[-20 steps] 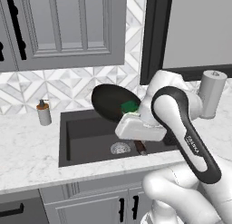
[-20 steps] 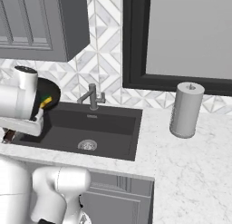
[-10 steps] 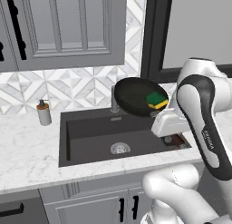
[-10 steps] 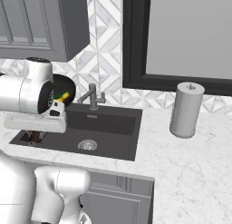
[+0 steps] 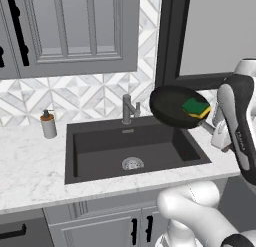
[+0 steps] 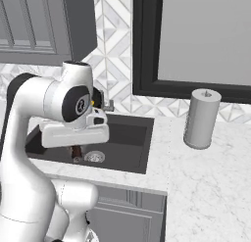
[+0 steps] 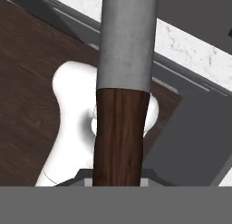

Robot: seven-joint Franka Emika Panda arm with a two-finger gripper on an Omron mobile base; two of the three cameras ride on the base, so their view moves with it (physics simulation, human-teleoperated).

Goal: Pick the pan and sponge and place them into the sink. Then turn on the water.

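Note:
The round black pan point(image 5: 175, 107) hangs tilted in the air above the right end of the sink point(image 5: 100, 141), with the green and yellow sponge point(image 5: 196, 107) lying inside it. Its thin neck point(image 5: 207, 126) runs right toward my gripper point(image 5: 222, 139), which is partly hidden behind my forearm. In the hand view the grey metal neck point(image 7: 127, 37) and the reddish-brown handle point(image 7: 120, 137) run straight up from my gripper point(image 7: 118, 180), which is shut on the handle. The black basin point(image 6: 130, 138) holds nothing but its steel drain point(image 5: 132, 164). No water runs from the faucet point(image 5: 128, 109).
A soap dispenser point(image 5: 48, 125) stands on the marble counter left of the sink. A grey paper towel roll point(image 6: 201, 118) stands on the counter to the right. Grey cabinets hang above the left side, and a dark-framed window sits behind the right side.
My arm has swung the pan, with the sponge in it, rightward across the sink from its left-middle to above its right end.

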